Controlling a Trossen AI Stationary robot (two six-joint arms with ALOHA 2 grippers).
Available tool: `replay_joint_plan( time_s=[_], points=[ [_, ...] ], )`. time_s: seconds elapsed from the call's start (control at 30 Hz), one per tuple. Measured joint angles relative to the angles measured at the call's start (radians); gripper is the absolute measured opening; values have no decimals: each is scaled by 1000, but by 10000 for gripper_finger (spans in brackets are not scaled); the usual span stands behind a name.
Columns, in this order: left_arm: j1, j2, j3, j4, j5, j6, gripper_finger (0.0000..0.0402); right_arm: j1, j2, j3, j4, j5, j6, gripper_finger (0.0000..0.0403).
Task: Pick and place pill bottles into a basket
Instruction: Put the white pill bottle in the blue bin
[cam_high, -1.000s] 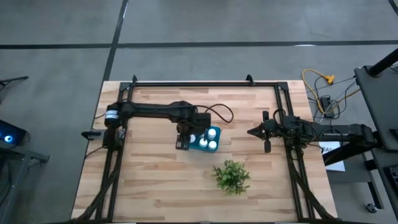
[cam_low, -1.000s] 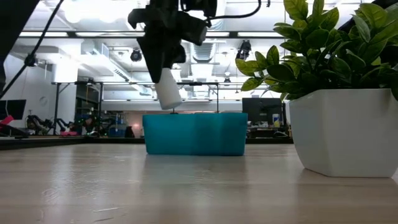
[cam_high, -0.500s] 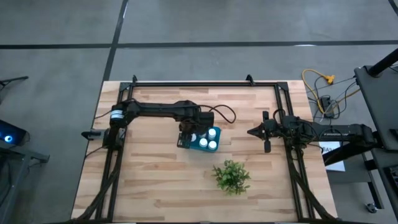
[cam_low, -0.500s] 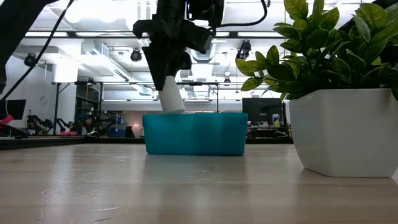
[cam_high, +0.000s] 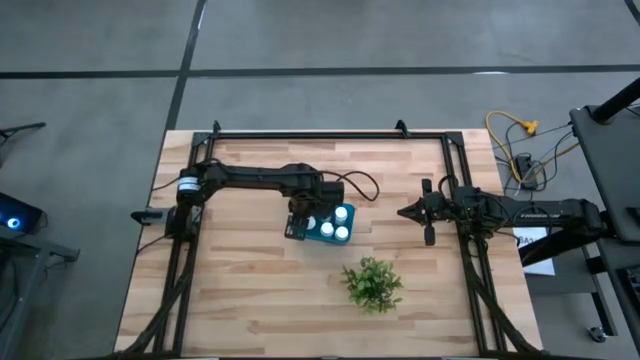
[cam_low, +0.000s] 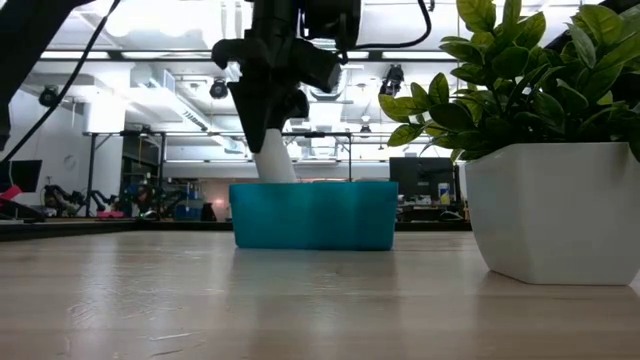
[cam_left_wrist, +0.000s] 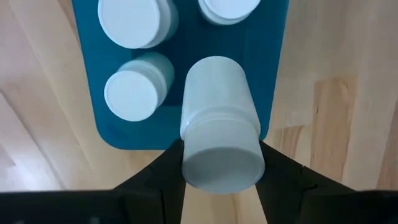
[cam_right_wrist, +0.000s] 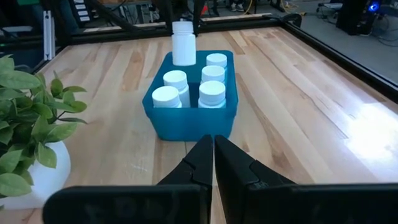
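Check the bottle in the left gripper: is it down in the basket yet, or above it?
Partly in. The pill bottle, tilted in the left gripper, has its lower end behind the basket rim, at the free corner beside five upright bottles.

This is a big robot lab or workshop. A wooden table (cam_high: 250, 280) with a black metal frame (cam_high: 320, 133) stands on a grey concrete floor (cam_high: 350, 40). Far behind it are bright ceiling lights (cam_low: 150, 20), silver pipes (cam_low: 170, 75), dark screens (cam_low: 420, 180) and tall stands (cam_low: 92, 170). Yellow cables (cam_high: 515, 135) lie to the right.
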Motion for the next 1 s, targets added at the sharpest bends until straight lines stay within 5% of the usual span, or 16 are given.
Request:
replay_joint_plan(
  time_s=[1.0],
  points=[
    [0, 116, 1, 1, 19, 28, 142, 0, 5, 0, -12, 0, 6, 9]
  ],
)
